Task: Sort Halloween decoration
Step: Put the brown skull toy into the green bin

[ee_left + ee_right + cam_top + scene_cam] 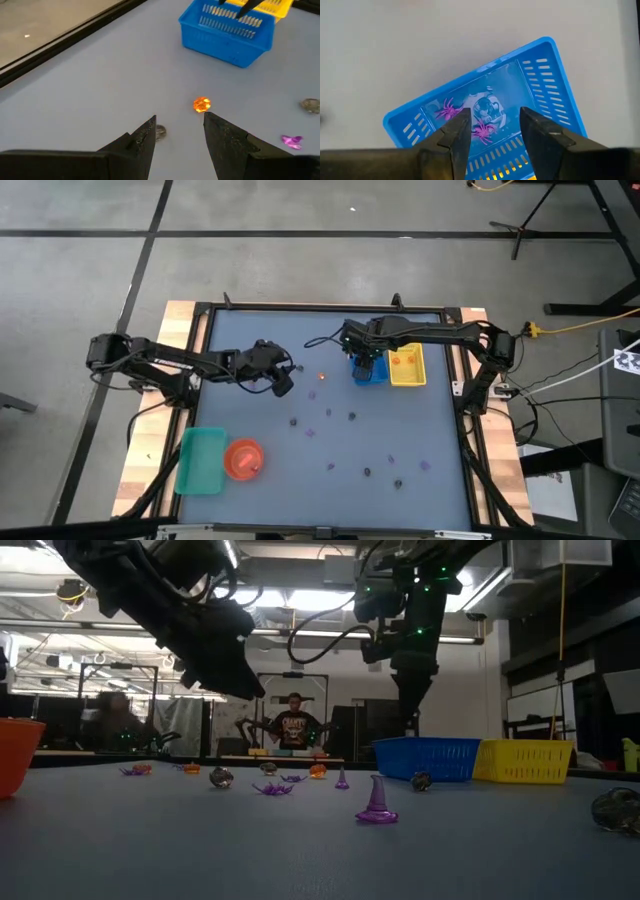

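Note:
The decoration pieces lie scattered on the grey table: an orange piece (322,376), dark ones (294,420) and purple ones (328,413). My left gripper (283,380) is open and hovers over the table. In the left wrist view the orange piece (201,104) lies just ahead of its gripper (180,120), and a grey piece (160,132) sits beside one finger. My right gripper (362,360) is open above the blue tray (372,372). Through the right gripper (495,112) I see purple spiders (449,109) and a pale grey piece (487,107) on the tray floor.
A yellow tray (407,366) stands against the blue one at the table's far right. A green tray (200,460) and a round orange bowl (243,458) sit at the near left. More pieces, among them a purple cone (377,802), lie toward the near edge. People show beyond the table.

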You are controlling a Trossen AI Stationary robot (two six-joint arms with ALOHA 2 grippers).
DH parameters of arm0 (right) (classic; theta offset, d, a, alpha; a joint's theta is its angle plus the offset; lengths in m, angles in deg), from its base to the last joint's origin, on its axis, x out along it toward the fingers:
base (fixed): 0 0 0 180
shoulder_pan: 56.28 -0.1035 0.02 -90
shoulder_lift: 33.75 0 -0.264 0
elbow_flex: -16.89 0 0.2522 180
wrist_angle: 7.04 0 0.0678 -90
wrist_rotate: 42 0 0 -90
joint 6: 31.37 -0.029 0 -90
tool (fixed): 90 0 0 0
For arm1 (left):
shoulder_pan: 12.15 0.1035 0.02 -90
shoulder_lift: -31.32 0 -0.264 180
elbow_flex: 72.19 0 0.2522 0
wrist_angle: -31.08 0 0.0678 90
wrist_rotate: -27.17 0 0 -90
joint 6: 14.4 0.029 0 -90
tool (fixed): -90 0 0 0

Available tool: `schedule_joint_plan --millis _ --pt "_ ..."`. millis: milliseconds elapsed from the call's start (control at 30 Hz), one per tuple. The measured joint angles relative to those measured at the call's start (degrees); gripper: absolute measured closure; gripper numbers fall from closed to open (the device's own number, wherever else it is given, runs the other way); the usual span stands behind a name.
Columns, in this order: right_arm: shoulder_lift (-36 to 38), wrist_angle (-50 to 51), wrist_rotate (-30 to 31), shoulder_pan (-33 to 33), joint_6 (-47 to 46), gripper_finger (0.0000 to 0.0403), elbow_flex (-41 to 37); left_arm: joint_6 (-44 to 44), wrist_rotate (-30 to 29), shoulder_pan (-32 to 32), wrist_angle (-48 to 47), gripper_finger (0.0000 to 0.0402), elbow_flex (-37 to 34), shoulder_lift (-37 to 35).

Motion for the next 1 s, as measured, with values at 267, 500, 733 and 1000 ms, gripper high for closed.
schedule_joint_plan --millis 267,500,733,1000 --pt "0.00 -2.94 0.29 0.00 0.00 0.0235 0.00 3.35 4.10 4.53 -0.62 0.0219 0.00 0.00" --pt "0.00 -3.71 2.54 0.00 0.02 0.0235 0.00 5.82 2.84 6.85 -0.64 0.0178 0.00 0.00" --pt "0.00 -3.80 2.56 0.00 0.02 0.0235 0.00 5.70 0.71 8.80 -0.63 0.0170 0.00 0.00" --pt "0.00 -3.78 2.62 0.00 0.02 0.0235 0.00 5.94 0.71 9.04 -0.64 0.0172 0.00 0.00"
